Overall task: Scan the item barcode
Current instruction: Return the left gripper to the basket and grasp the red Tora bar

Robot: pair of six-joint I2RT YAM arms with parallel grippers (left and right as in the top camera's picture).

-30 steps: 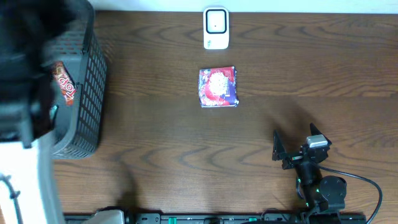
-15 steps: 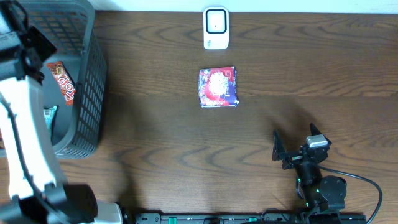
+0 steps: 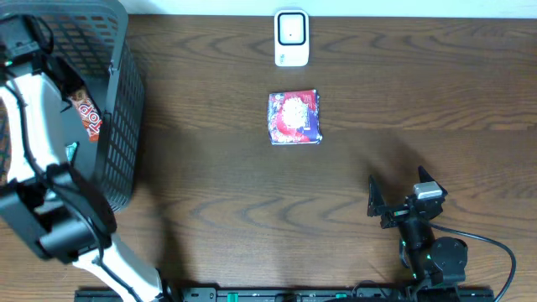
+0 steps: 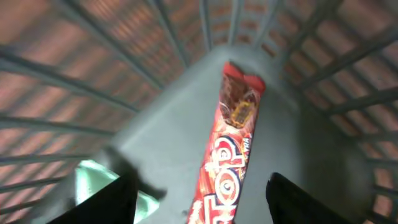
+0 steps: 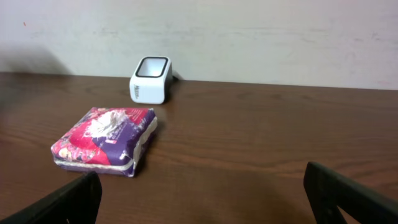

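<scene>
The red snack bar (image 4: 235, 155) lay flat on the basket (image 3: 126, 101) floor. Judged light and brittle with a slick, crinkly wrapper, best pinched gently across mid-length. Left fingers (image 4: 118, 199) stood spread astride it. Right fingers (image 5: 74, 199) were spread wide and empty over the worktop (image 3: 210, 193).

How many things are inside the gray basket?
2. A red candy bar lies on the floor of the basket, and a pale green packet sits beside it. The left arm covers part of the basket, so more may be hidden.
</scene>
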